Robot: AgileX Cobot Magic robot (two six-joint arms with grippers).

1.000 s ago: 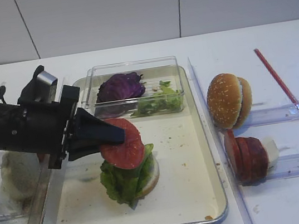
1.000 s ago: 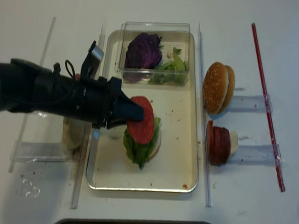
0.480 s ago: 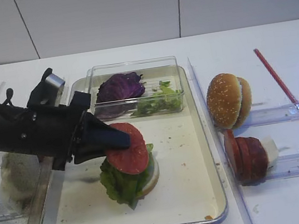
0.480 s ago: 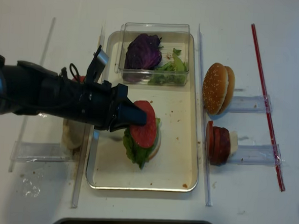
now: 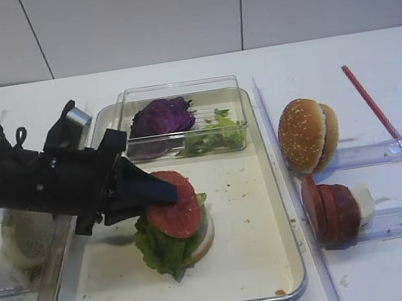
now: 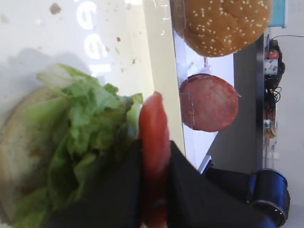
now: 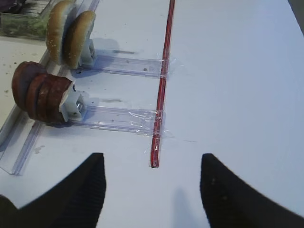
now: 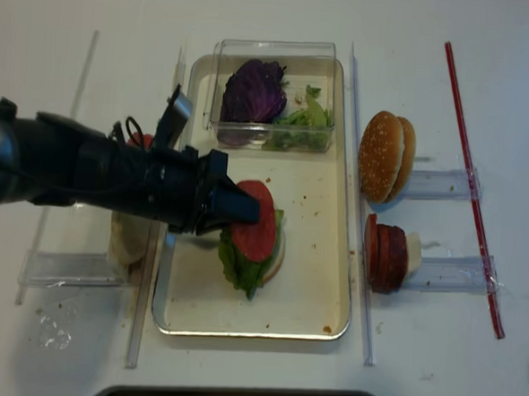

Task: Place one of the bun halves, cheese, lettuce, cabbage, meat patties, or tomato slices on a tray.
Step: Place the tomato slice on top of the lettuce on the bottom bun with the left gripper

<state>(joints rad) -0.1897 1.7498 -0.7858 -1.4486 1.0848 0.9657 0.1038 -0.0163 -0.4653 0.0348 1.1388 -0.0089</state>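
My left gripper (image 5: 164,194) is shut on a bright red tomato slice (image 5: 176,206), holding it just above a lettuce leaf (image 5: 164,248) that lies on a pale bun half (image 5: 204,235) in the cream tray (image 5: 256,263). In the left wrist view the tomato slice (image 6: 154,142) stands edge-on between the black fingers (image 6: 190,190), beside the lettuce (image 6: 80,137). Purple cabbage (image 5: 162,115) and more lettuce sit in a clear box (image 5: 177,90). Sesame bun halves (image 5: 306,135) and meat patties (image 5: 332,210) stand right of the tray. My right gripper (image 7: 151,187) hangs open over bare table.
A red strip (image 5: 395,133) runs along the table's right side. Clear plastic rails (image 5: 393,222) hold the buns and patties. A whitish stack (image 5: 24,234) stands in a rail left of the tray, under my left arm.
My left gripper has lowered the tomato slice toward the lettuce and bun, and it is still held upright above them. The right gripper's earlier place is not shown.
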